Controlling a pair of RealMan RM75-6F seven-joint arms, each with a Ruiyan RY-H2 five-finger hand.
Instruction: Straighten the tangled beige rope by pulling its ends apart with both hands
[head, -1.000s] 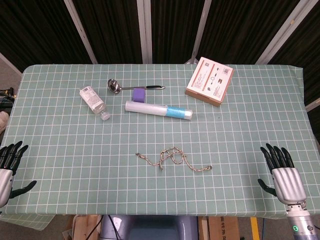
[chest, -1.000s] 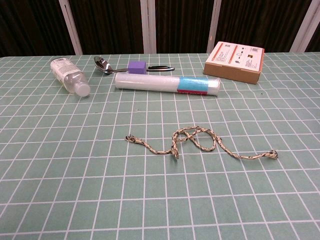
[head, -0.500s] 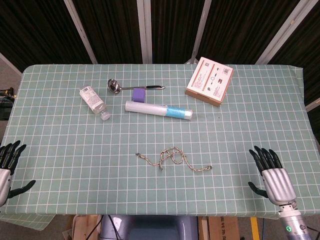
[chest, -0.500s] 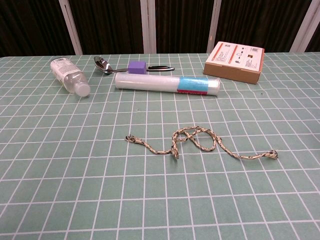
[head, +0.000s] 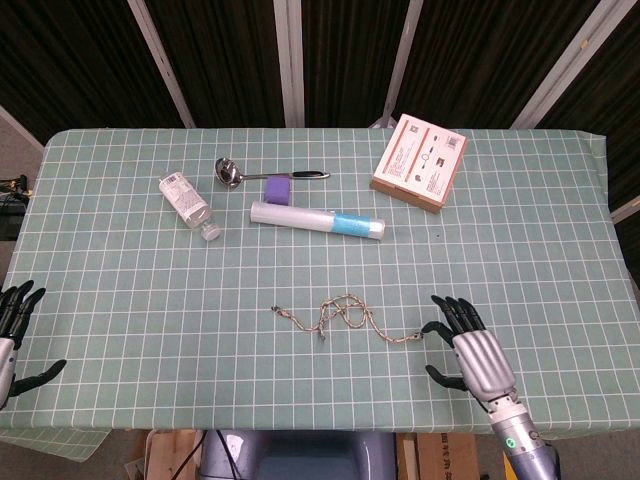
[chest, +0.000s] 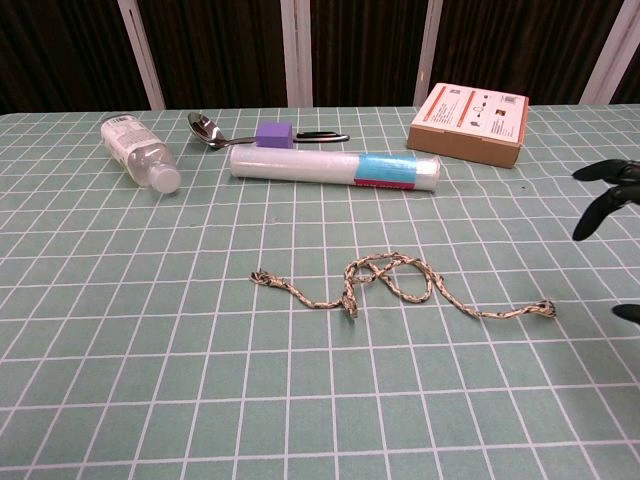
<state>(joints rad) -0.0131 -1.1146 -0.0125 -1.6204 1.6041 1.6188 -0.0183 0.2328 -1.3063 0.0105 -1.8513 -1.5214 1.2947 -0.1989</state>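
The tangled beige rope (head: 345, 316) lies on the green checked tablecloth near the front middle, looped in its centre, also seen in the chest view as the rope (chest: 395, 283). Its right end (chest: 545, 308) lies loose, its left end (chest: 260, 275) too. My right hand (head: 474, 351) hovers open with fingers spread just right of the rope's right end, apart from it; only dark fingertips (chest: 605, 195) show at the chest view's right edge. My left hand (head: 12, 335) is open at the table's far left front edge, far from the rope.
Across the back half lie a clear bottle (head: 188, 204), a metal ladle (head: 262, 175), a purple block (head: 278, 189), a white and blue tube (head: 317, 219) and a cardboard box (head: 419, 161). The table's front edge (head: 300, 428) runs close below the rope.
My right hand has moved left along the front edge, from the far right corner to just beside the rope's right end. The left hand slipped slightly further left. The rope has not moved.
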